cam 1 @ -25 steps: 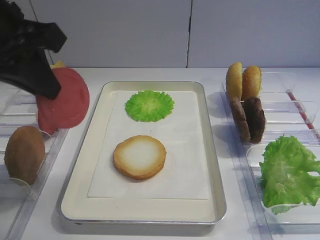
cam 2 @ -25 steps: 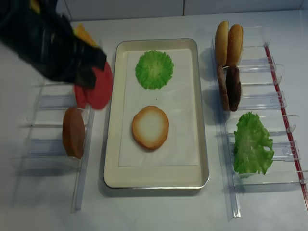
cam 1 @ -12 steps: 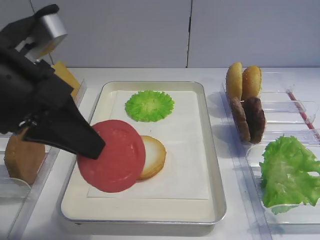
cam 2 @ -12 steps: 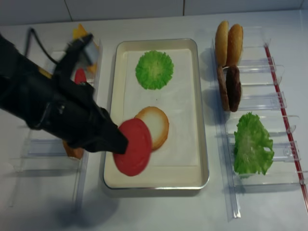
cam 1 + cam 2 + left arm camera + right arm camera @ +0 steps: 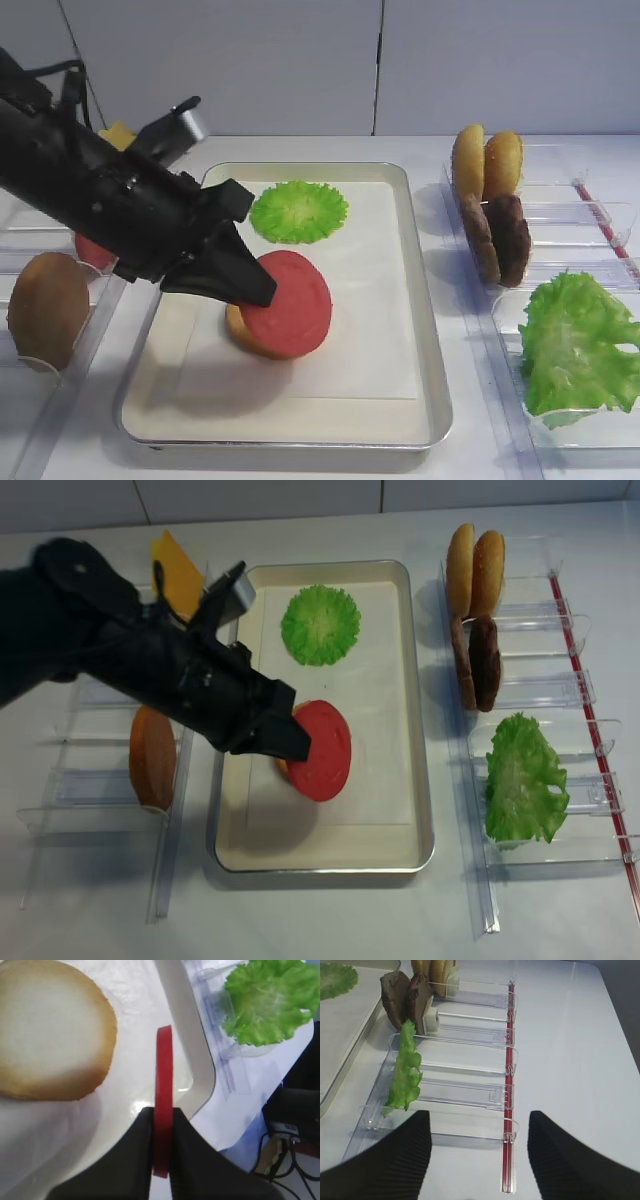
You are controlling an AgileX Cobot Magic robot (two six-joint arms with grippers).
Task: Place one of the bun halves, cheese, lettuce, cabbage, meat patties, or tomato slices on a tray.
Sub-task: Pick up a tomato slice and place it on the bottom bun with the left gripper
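Silver metal tray (image 5: 425,330), white paper liner (image 5: 370,300), clear plastic bins (image 5: 560,610).

A lab mock-up of a burger station: plain white desk (image 5: 330,920), clear plastic racks (image 5: 540,690), toy food.

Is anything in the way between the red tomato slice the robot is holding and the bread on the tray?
Nothing visible. The left gripper holds the tomato slice right over the bun half on the tray.
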